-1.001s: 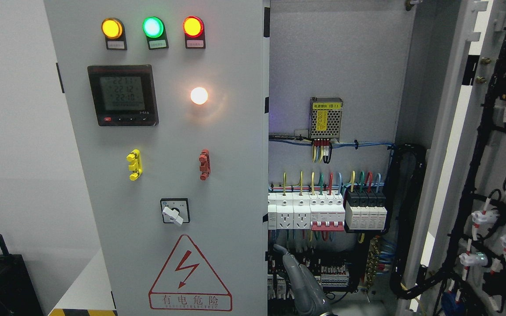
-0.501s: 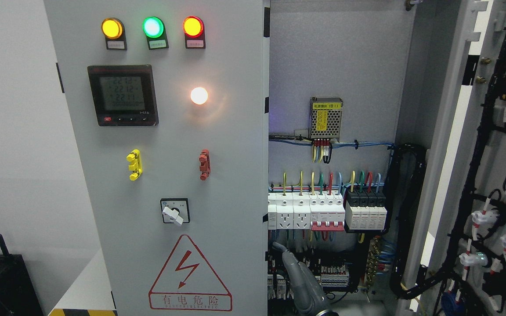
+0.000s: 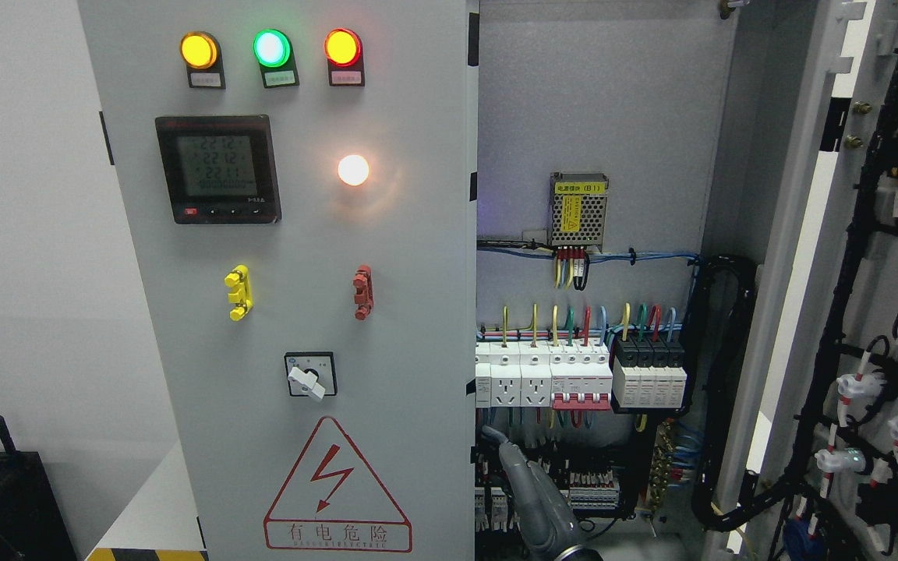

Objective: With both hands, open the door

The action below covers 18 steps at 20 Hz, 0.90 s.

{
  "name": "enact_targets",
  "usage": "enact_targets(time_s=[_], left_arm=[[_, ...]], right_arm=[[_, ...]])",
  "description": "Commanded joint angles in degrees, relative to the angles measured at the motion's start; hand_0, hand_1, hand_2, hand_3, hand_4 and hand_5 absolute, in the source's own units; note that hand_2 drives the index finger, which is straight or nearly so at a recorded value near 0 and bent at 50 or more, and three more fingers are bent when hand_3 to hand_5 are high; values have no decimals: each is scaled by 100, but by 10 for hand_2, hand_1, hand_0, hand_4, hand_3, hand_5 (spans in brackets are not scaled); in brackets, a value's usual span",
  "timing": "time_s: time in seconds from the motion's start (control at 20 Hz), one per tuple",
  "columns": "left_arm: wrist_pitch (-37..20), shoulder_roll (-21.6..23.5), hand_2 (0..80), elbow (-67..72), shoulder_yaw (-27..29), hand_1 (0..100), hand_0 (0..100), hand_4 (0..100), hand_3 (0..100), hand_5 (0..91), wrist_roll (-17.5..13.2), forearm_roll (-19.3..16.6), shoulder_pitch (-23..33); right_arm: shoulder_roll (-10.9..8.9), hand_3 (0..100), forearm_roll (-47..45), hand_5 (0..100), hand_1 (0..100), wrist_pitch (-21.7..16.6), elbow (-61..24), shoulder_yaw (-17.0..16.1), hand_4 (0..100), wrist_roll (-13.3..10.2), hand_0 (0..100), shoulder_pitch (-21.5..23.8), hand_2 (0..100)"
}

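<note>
Right door (image 3: 870,312) of the cabinet (image 3: 605,117) swung fully out at the right edge; its inner face carries black cable runs and white connectors. Left door (image 3: 301,312) shut, lamps lit, meter on.

One grey robot hand (image 3: 531,499) rises at the bottom edge, just right of the left door's free edge. Which arm it belongs to I cannot tell; fingers open, nothing visibly grasped.

Judgement: next, hook that free edge and pull outward, keeping clear of wiring.

Inside the cabinet: a small power supply (image 3: 578,209) high on the back wall, a breaker row (image 3: 581,378) mid-height, terminal blocks (image 3: 593,487) below.
</note>
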Motion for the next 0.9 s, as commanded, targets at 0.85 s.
enact_targets(time_s=[0.85], left_arm=[[2,4,0,0,-140,0,0,26,0,0,0,-35,0]], right_arm=[[-193,0,-49,0,0,-19,431,37,0,152,220,-282,0]])
